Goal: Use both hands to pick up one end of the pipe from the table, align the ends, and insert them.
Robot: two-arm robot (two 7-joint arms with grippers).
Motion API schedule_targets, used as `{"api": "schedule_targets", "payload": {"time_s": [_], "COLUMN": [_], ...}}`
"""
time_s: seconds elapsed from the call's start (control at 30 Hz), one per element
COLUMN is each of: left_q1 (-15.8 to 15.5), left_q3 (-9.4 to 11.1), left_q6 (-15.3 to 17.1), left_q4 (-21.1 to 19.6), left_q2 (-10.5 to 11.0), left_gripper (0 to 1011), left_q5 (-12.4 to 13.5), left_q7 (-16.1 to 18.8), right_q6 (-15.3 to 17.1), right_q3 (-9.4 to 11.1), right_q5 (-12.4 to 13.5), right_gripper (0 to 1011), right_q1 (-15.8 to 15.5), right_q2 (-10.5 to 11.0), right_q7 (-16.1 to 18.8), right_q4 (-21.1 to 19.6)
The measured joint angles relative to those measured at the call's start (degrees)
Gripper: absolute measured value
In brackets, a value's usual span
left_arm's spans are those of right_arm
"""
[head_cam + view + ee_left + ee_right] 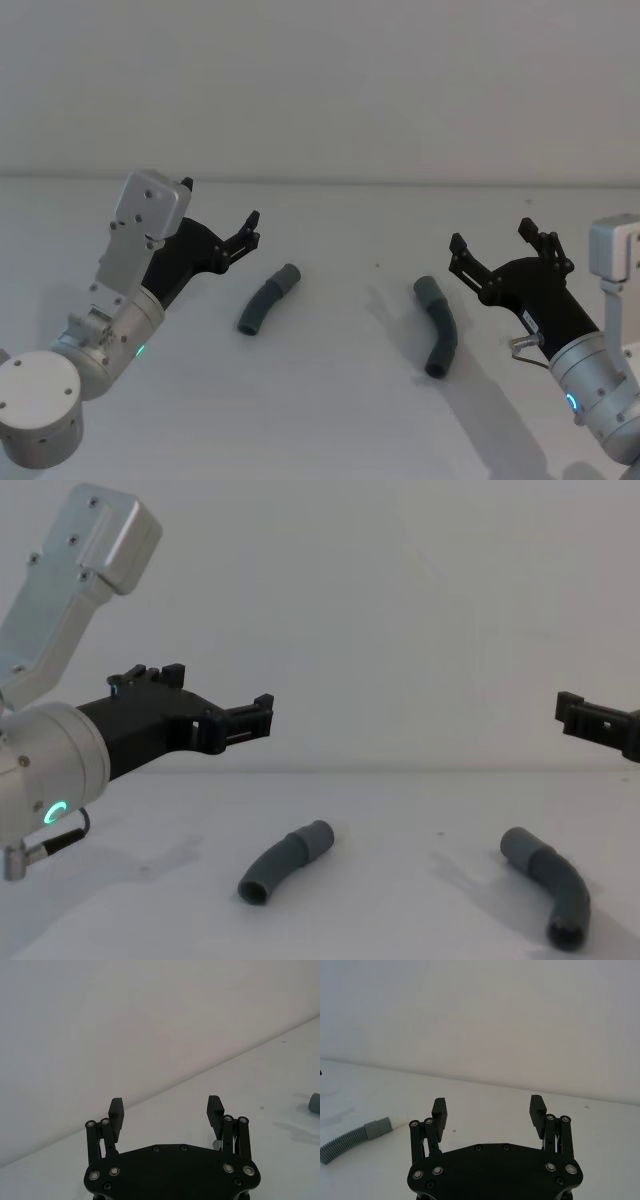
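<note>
Two curved dark-grey pipe pieces lie apart on the white table (340, 420). The left piece (268, 300) (285, 860) and the right piece (437, 325) (548, 885) each have a ribbed middle and smooth cuffs. My left gripper (218, 205) (166, 1110) (220, 688) hovers open above the table, left of the left piece and touching nothing. To the right of the right piece my right gripper (492, 236) (488, 1108) is open too, with nothing between its fingers. The right wrist view catches a pipe piece (355, 1137) off to one side. A cuff end (314, 1103) shows at the left wrist view's edge.
A plain white wall (320, 80) rises behind the table's far edge. The two silver arms (110, 340) (600, 385) come in from the lower corners. White table surface lies between the two pieces.
</note>
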Motion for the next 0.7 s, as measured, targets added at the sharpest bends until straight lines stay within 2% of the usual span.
{"api": "schedule_targets", "payload": {"time_s": [0.7], "left_q1": [0.0], "left_q3": [0.0], "left_q6": [0.0], "left_q4": [0.0], "left_q2": [0.0], "left_gripper": [1001], "left_q5": [0.0], "left_q7": [0.0], "right_q6": [0.0], "right_q3": [0.0], "right_q5": [0.0], "right_gripper": [1001], "right_q1": [0.0], "right_q2": [0.0], "right_q7": [0.0], "right_q4": [0.0]}}
